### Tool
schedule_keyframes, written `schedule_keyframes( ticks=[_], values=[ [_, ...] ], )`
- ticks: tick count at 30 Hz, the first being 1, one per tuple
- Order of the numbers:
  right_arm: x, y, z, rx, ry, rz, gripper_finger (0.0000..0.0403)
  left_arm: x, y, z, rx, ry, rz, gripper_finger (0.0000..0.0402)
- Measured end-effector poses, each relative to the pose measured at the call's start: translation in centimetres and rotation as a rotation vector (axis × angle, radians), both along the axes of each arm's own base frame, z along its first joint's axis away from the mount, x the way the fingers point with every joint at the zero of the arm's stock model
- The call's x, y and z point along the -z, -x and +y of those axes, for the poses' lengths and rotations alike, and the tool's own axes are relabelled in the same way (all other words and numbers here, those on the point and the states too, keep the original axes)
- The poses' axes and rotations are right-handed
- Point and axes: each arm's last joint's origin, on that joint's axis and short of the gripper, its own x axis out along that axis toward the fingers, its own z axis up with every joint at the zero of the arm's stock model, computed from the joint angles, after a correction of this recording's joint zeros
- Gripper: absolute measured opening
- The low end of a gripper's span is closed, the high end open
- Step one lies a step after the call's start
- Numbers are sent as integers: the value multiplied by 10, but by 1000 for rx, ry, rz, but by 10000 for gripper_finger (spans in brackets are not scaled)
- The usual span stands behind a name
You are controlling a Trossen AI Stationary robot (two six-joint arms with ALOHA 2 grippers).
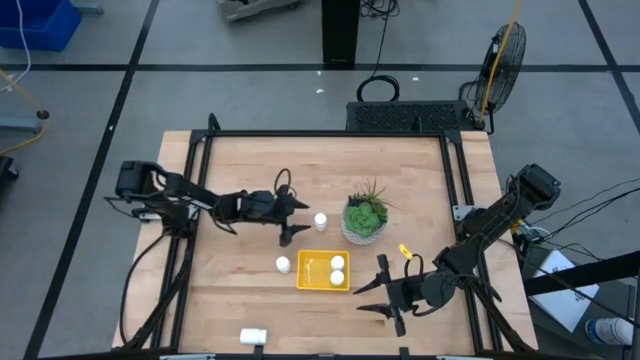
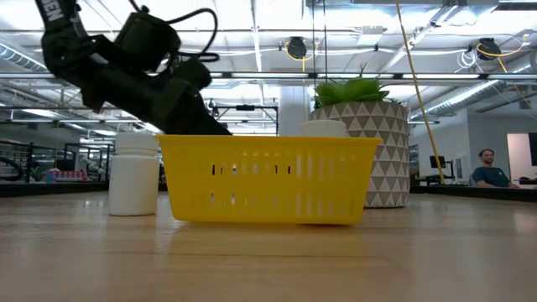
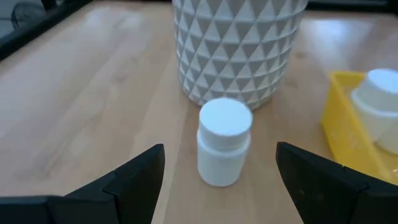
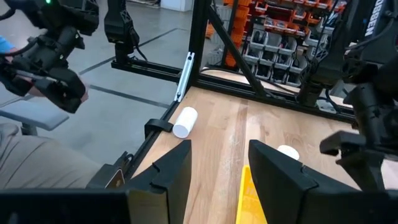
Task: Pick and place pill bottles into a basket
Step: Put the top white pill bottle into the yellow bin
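Pill bottles are counted from above: two (image 1: 337, 263) (image 1: 337, 277) are seen already inside the yellow basket (image 1: 308, 270), which is set near the table's middle, just beside the potted succulent (image 1: 364, 217). Three are left out: one upright (image 1: 320, 220) between the left gripper (image 1: 296, 218) and the plant pot, one (image 1: 283, 264) just beside the basket's left wall, and one on its side (image 1: 253, 336) near the table's front edge. By this count the task is judged under half done. The left gripper is spread wide and aimed at the upright bottle; the right gripper (image 1: 372, 296) is held apart, empty, near the basket's right front corner.

At table height, the basket (image 2: 268, 179) is shown filling the centre, with a bottle (image 2: 134, 174) standing just beside it and a white cap (image 2: 323, 127) visible above its rim before the patterned pot (image 2: 382, 151). A dark arm (image 2: 134, 71) is seen above. A person (image 2: 488, 168) is seated far behind.

From the left wrist, the target bottle (image 3: 222, 149) is framed between the wide-set fingers (image 3: 134, 180), not yet touched, with the pot (image 3: 239, 43) just behind it and the basket's edge (image 3: 345, 137) with a stored bottle (image 3: 379, 102) to one side. A grasp is judged to be the step in hand.

From the right wrist, open fingers (image 4: 171, 174) holding nothing are shown, with the toppled bottle (image 4: 185, 121) lying near the table's edge, a bottle's cap (image 4: 287, 151) by the basket corner (image 4: 249, 202), and a person's hand (image 4: 43, 81) on a controller beyond the table.
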Motion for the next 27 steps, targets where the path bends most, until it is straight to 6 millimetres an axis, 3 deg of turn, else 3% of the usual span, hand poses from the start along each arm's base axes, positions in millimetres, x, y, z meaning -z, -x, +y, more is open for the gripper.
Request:
schedule_keyframes(
  ticks=[8, 17, 27],
  values=[
    [0, 0, 0, 1, -2, 1, 150, 9, -12, 5, -14, -3, 32, 310],
    [0, 0, 0, 4, -17, 5, 150, 3, -26, 5, 35, -6, 6, 310],
    [1, 0, 0, 5, -15, 13, 150, -5, -40, 5, 32, 13, 158, 310]
  ],
)
